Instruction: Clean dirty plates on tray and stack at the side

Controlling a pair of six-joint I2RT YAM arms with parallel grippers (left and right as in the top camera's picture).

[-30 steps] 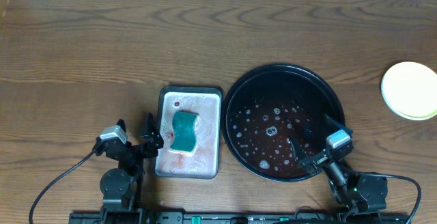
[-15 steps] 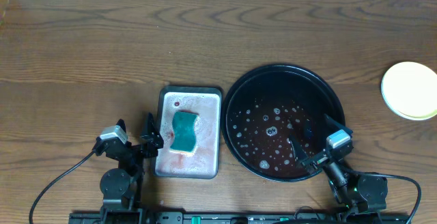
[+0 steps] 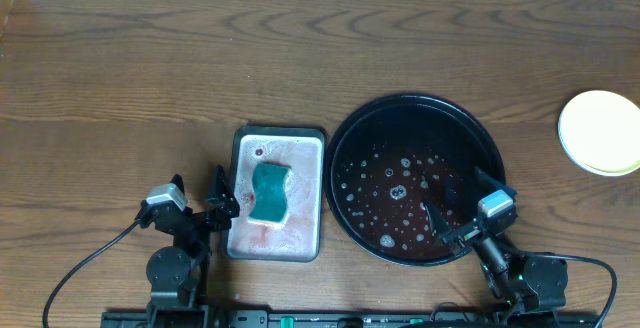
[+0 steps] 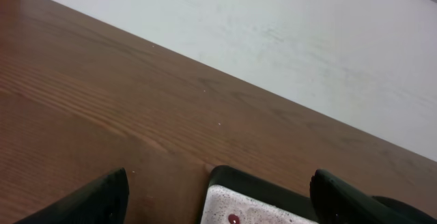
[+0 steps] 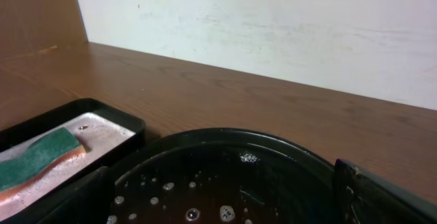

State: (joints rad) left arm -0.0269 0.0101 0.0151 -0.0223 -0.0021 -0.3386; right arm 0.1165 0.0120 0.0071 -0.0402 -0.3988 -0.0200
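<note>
The large round black tray (image 3: 345, 148) sits right of centre, wet with droplets and suds, with no plate on it. It also shows in the right wrist view (image 5: 225, 142). A stack of pale plates (image 3: 601, 133), yellowish on top, rests on the bare wood at the far right edge. How many plates are in the stack cannot be told. My right gripper (image 3: 462, 208) is open and empty over the tray's near right rim; in its wrist view (image 5: 225, 207) the fingers stand wide apart. My left gripper (image 3: 216, 206) is open and empty at the grey tray's left edge, as its wrist view (image 4: 218, 197) shows.
A rectangular grey tray (image 3: 310, 148) with soapy water and a teal sponge (image 3: 269, 192) stands left of the black tray; its corner shows in the left wrist view (image 4: 246, 190), the sponge in the right wrist view (image 5: 37, 156). A white wall borders the table's far edge.
</note>
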